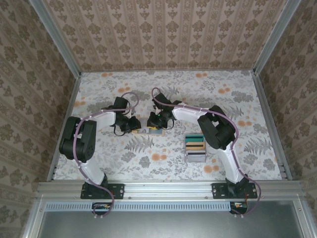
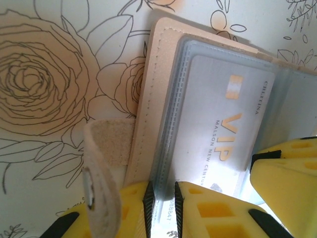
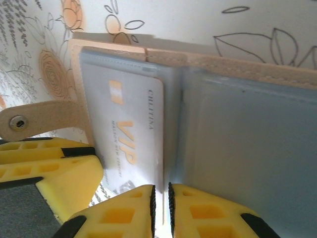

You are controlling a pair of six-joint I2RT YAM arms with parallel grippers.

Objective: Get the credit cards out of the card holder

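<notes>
Yellow fingers of my left gripper [image 2: 162, 192] are pinched nearly shut on the sleeve edge of the card holder [image 2: 151, 99]. My right gripper [image 3: 161, 194] is slightly open at the near edge of the pale VIP credit card [image 3: 131, 134], which sits inside its slot, so I judge nothing is out yet. Under the holder lies a floral tabletop [image 1: 237, 89], with patterned walls [image 1: 163, 29] around it.

box [image 1: 194, 148] right of card holder [image 1: 148, 130], far table [image 1: 198, 84] open

Wallet [image 2: 148, 94], VIP card [image 2: 218, 124], box [image 1: 194, 149]: one each
</notes>
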